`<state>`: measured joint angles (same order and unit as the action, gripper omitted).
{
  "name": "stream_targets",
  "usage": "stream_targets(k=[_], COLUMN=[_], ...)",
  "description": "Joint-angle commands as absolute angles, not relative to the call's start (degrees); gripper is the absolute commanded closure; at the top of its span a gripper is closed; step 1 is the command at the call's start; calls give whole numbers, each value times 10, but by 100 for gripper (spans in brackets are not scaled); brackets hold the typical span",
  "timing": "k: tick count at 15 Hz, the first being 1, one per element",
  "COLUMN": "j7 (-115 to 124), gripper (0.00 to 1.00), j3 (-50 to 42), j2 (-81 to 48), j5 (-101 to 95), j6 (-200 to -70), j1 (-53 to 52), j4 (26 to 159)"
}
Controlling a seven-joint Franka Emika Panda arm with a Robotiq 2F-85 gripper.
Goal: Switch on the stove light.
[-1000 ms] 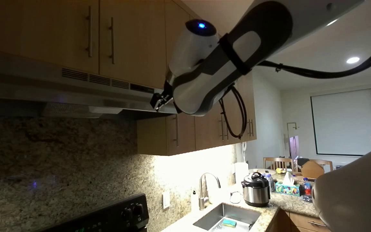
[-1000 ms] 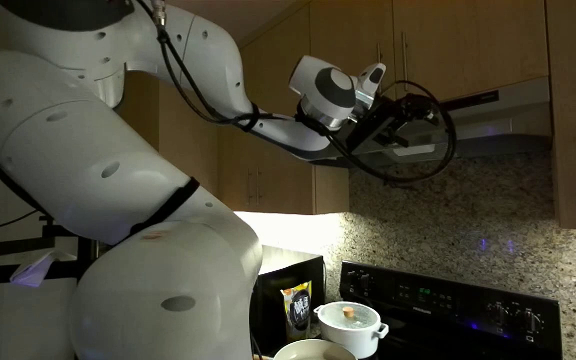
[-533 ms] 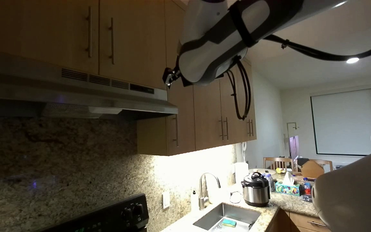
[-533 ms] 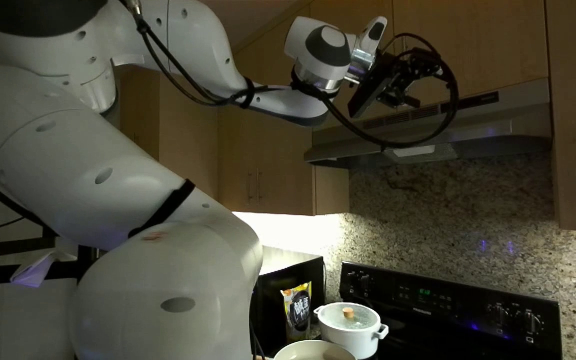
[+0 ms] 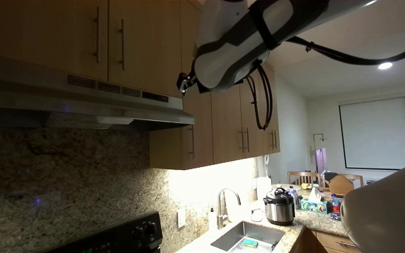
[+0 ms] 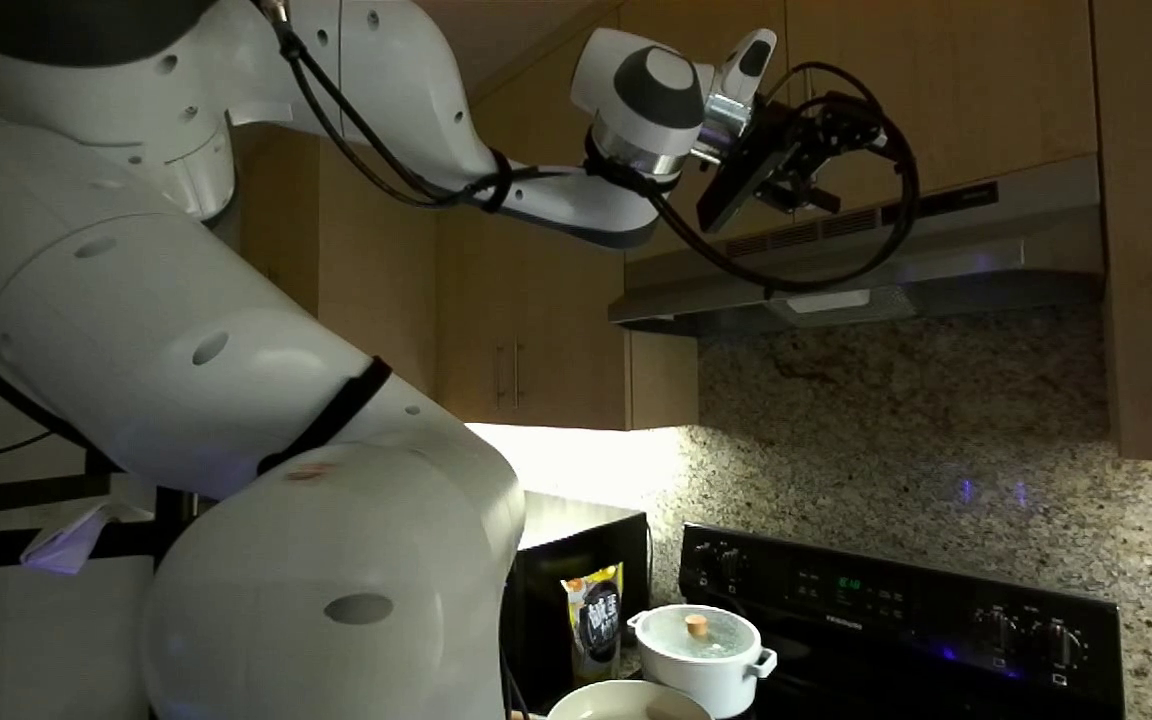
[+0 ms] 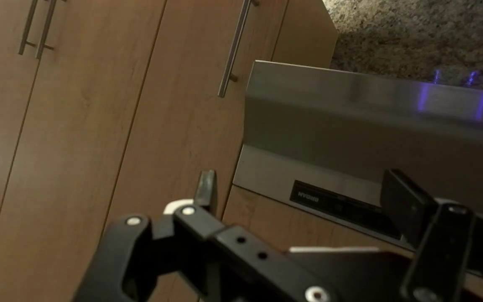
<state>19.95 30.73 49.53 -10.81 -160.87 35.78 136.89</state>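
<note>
I am watching a kitchen corner. Near the stove (image 6: 896, 590), a white pot (image 6: 701, 685) is standing beside a printed snack pouch (image 6: 596, 620); it is wearing a glass lid (image 6: 731, 638) with a wooden knob (image 6: 696, 625), and I am not making out its contents. A cream pan (image 6: 626, 705) is showing its pale inside, cut off at the bottom of the view. In an exterior view, a stainless sink (image 5: 258, 229) is holding a teal-and-yellow sponge (image 5: 250, 243). On the granite counter (image 5: 315, 222), a steel pressure cooker (image 5: 280, 211) is sitting closed under its black lid, and a colourful box (image 5: 314, 206) is holding a white tissue (image 5: 315, 195) that is poking out of its top.

The stove light's pale lens (image 5: 114, 120) is facing down under the steel range hood (image 5: 125, 106), and the backsplash (image 5: 83, 161) below is lying in shadow. A dark control strip (image 7: 338, 207) is running along the hood's front.

I am holding the white arm (image 6: 136, 280) high and bent, a black cable (image 6: 901, 230) looping around its wrist. The claw (image 7: 300, 184) is hanging before the upper cabinets (image 5: 146, 45), released, its fingers (image 7: 405, 205) standing wide apart; in an exterior view, a gap is showing between it and the hood. In the wrist view, one finger is covering an end of the strip.
</note>
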Motion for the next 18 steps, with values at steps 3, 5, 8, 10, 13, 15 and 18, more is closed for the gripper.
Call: stream_targets(k=[3, 5, 8, 10, 13, 15, 18], j7=[211, 211, 217, 201, 159, 123, 54], gripper=[0, 0, 0, 0, 0, 0, 0], j3=[300, 300, 311, 303, 280, 262, 220], j2=[491, 491, 497, 482, 436, 393, 313], j5=[-125, -125, -137, -147, -153, -150, -151], j6=[-1606, -1606, -1622, -1656, -1725, -1755, -1777], j1=[349, 349, 364, 362, 346, 325, 265], j4=[1368, 1368, 1367, 1359, 1339, 1316, 1272])
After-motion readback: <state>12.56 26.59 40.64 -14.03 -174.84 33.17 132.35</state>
